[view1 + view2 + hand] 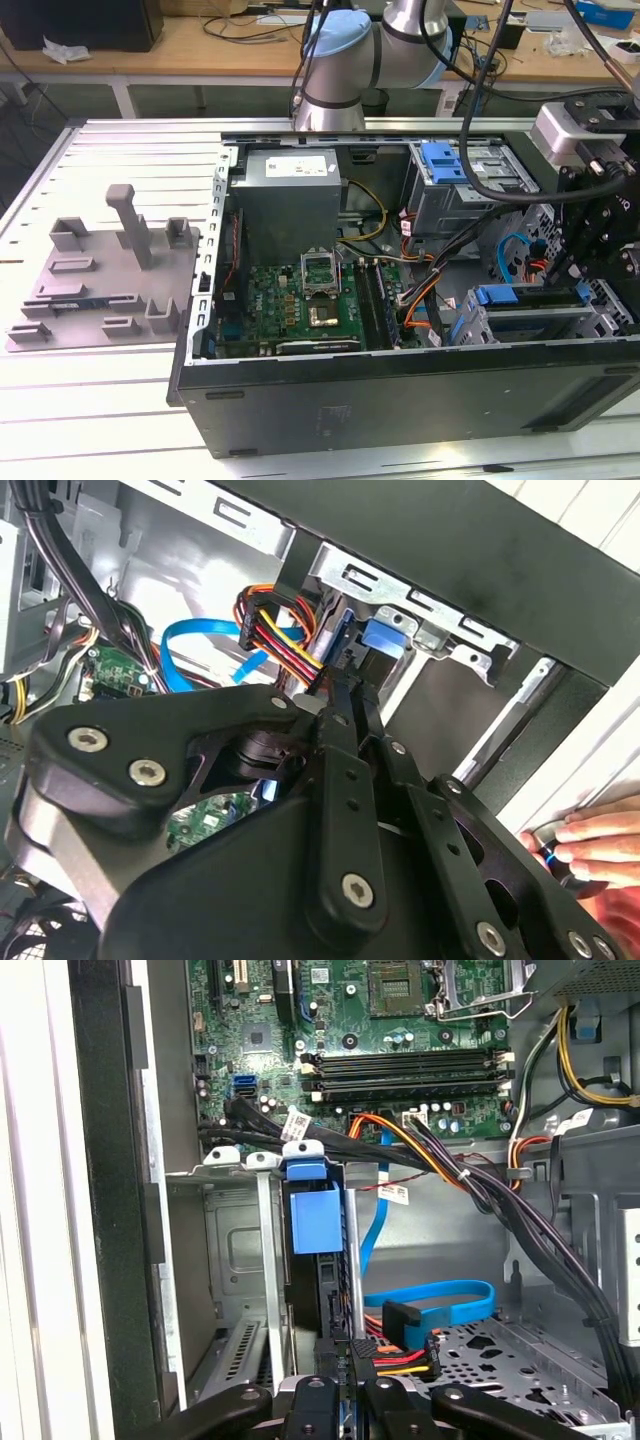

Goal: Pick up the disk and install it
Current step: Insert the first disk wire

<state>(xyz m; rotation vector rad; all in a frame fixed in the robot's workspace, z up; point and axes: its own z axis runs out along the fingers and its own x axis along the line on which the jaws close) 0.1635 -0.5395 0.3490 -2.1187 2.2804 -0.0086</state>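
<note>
The disk [545, 297] stands on edge inside the lower drive cage [530, 322] at the exterior view's right, with blue plastic showing at its far end. My gripper [583, 283] is at the disk's near end, over the right end of the cage. In the first wrist view the disk [328, 1300] is a dark slab below a blue plastic block [313, 1220]. The gripper [350, 1385] lines up with the disk, and a thin blue strip shows between its fingers. In the second wrist view the gripper [350, 685] has its fingers drawn almost together, the tips at the disk [340, 630].
The open computer case [400, 385] holds a motherboard [305, 300], a grey power supply [290, 195] and an upper cage with a blue latch [440, 160]. Bundled cables [480, 1185] and a blue ribbon cable [440, 1305] lie beside the cage. A grey fixture [110, 275] sits left. A hand [595, 845] shows.
</note>
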